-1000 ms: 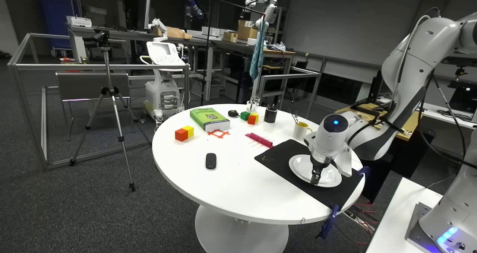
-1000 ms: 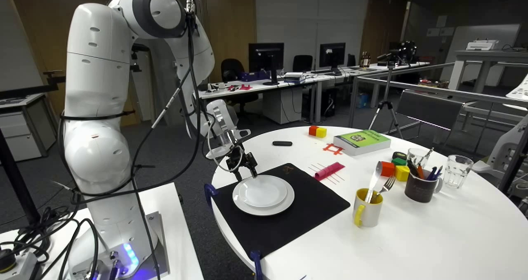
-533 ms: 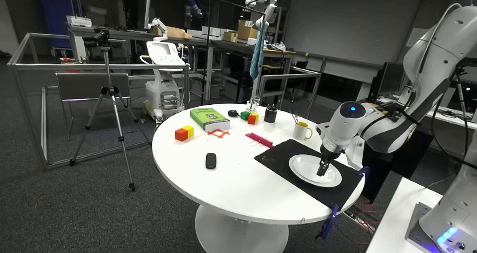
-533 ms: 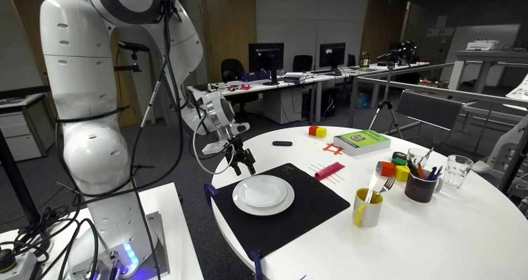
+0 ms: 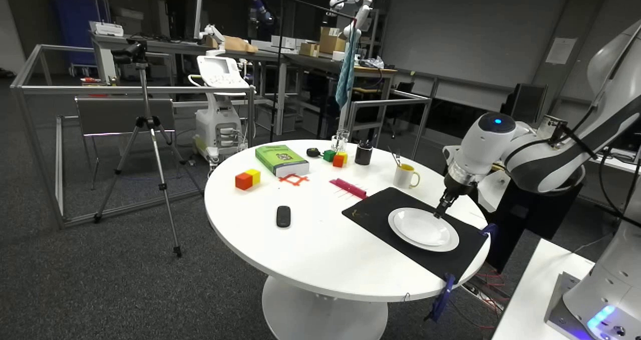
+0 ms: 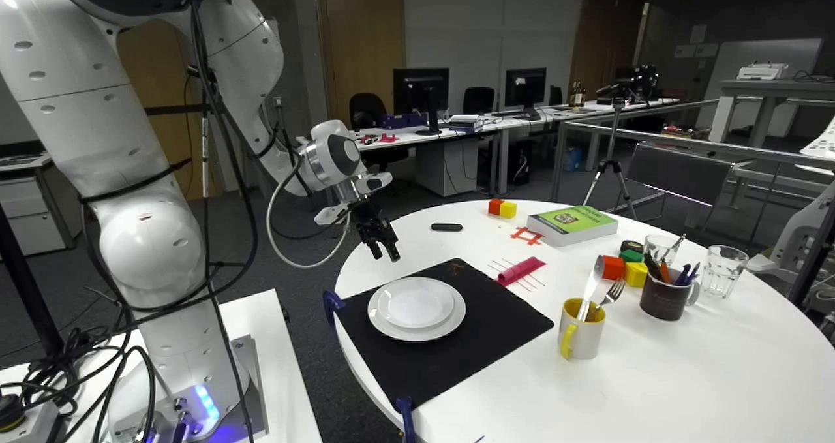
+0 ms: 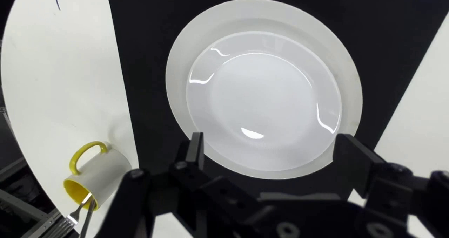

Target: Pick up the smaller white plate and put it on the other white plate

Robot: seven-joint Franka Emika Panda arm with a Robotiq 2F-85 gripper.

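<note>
Moved since the earlier frame: the gripper (image 6: 386, 256), now higher and drawn back.

Gripper: fingers (image 7: 194, 148) standing wide apart; we find nothing held and nothing touched.

Smaller white plate (image 7: 263, 101): round, glossy, unmarked. Lies below the gripper and apart from it; in the wrist view one edge shows between the fingers, by line of sight only. Sits flat on the other white plate (image 7: 242, 9), whose rim shows around it; neither has shifted. We judge the placing done.

Handling, by our estimate: stiff, probably ceramic, moderate in weight, slippery, apt to chip if knocked. Should it need lifting, we would take the rim, one finger over and one under, with a gentle squeeze; the larger rim close beneath leaves the lower finger little room.

Black mat (image 6: 489, 325): under both plates.

Mug (image 6: 582, 335): white, yellow inside and at the handle, upright, cutlery (image 6: 591, 290) standing in it; right of the mat in an exterior view.

Surface (image 6: 554, 391): white, bearing mat and mug.
</note>
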